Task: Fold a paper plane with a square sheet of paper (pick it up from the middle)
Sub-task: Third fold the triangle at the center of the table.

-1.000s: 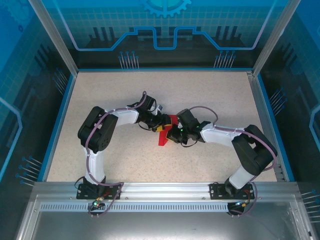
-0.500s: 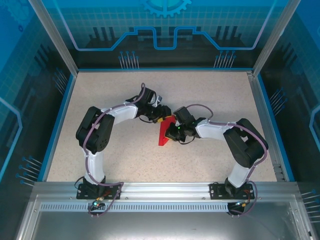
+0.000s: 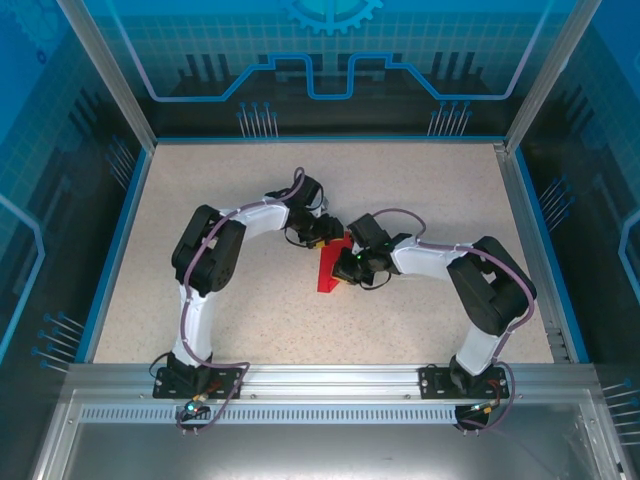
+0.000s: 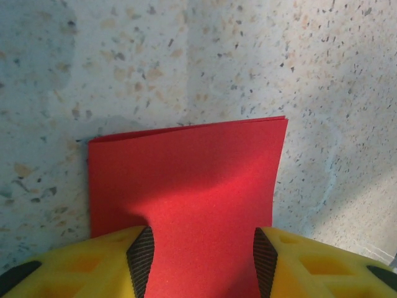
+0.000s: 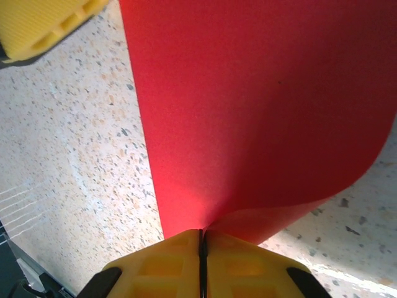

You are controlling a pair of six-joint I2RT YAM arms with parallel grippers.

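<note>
The square sheet of paper (image 3: 327, 272) is bright red, folded over and lies at the table's middle. My right gripper (image 5: 202, 234) is shut on its near edge, and the paper (image 5: 260, 105) curls up from the pinch into a rounded flap on the right. My left gripper (image 4: 203, 248) stands at the sheet's far end with its jaws apart. The red paper (image 4: 186, 174) runs between its black pads and lies nearly flat there; its far edge lies flat on the table. From above, the left gripper (image 3: 333, 240) and right gripper (image 3: 346, 262) meet over the sheet.
A speckled beige table (image 3: 420, 190) lies inside blue walls with an aluminium rail (image 3: 330, 378) along the near edge. One yellow finger (image 5: 43, 25) of the left gripper shows at the top left of the right wrist view. Bare tabletop surrounds the sheet.
The left arm has swung its elbow right and its jaws have narrowed a little over the sheet. The right gripper has stayed shut on the paper and barely moved.
</note>
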